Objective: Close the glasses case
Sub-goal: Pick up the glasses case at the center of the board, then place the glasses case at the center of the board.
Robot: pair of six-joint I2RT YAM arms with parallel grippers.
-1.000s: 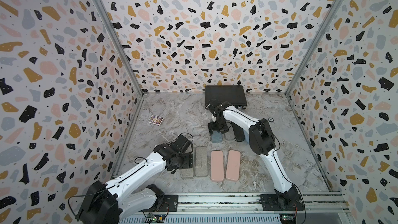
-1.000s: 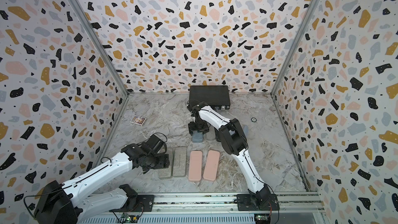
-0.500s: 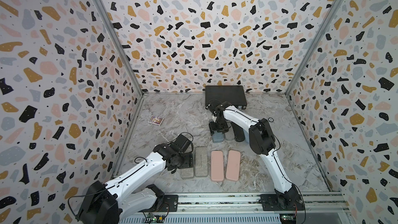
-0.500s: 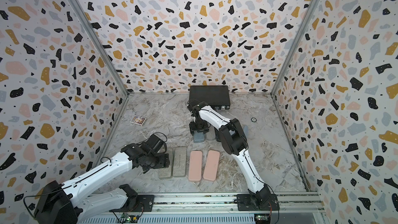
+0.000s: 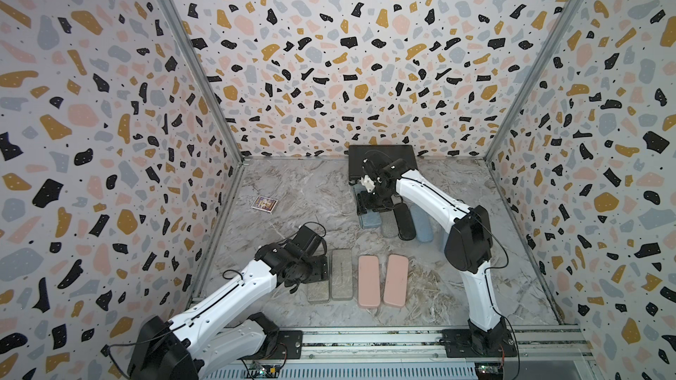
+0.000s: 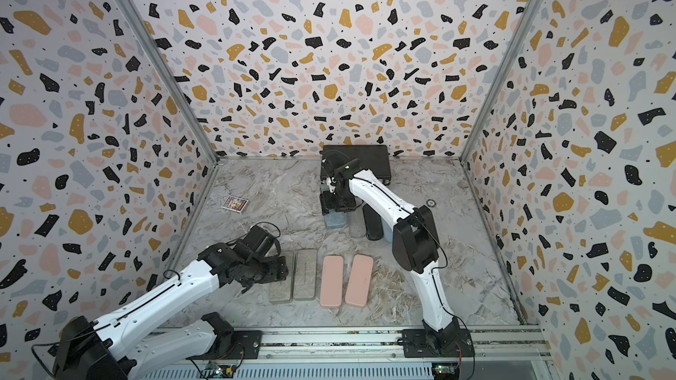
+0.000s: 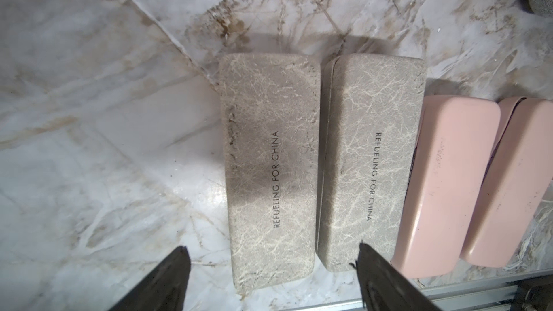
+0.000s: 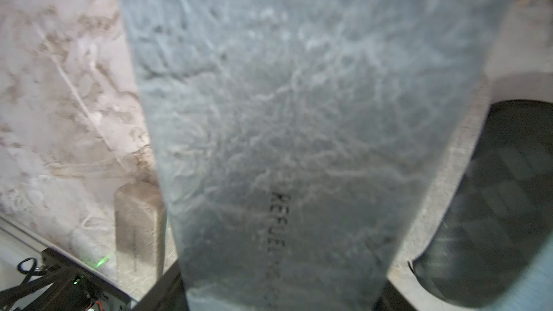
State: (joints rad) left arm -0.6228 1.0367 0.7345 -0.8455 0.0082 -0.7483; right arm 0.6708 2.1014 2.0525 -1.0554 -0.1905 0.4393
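- The right pincer (image 5: pixel 374 205) has lifted the blue-grey glasses case (image 8: pixel 299 115), with one jaw at each long side.
- That case is held up off the table (image 5: pixel 311 191) just in front of the black box (image 5: pixel 382 159). Whether its lid is fully down I cannot make out.
- To my eye the job here is to seat the lid. I would push straight down and evenly, close to the free long edge rather than the hinge, so the base does not skid.
- The shell looks rigid, a rounded oblong in crackled leatherette with dark print. It should take a firm push, though its skin could slip on the marble-patterned top.
- There is little spare room, since a grey felt case (image 5: pixel 388 229) and a rounded black case (image 5: pixel 404 222) lie close alongside, also in front of the black box.
- Well forward of the black box, the left pincer (image 7: pixel 273 248) hangs wide open over a stone-grey case (image 7: pixel 269 160), gripping nothing.
- Beside that one lie a second stone-grey case (image 7: pixel 371 160) with the same veined texture and two smooth matte pink cases (image 7: pixel 449 181).
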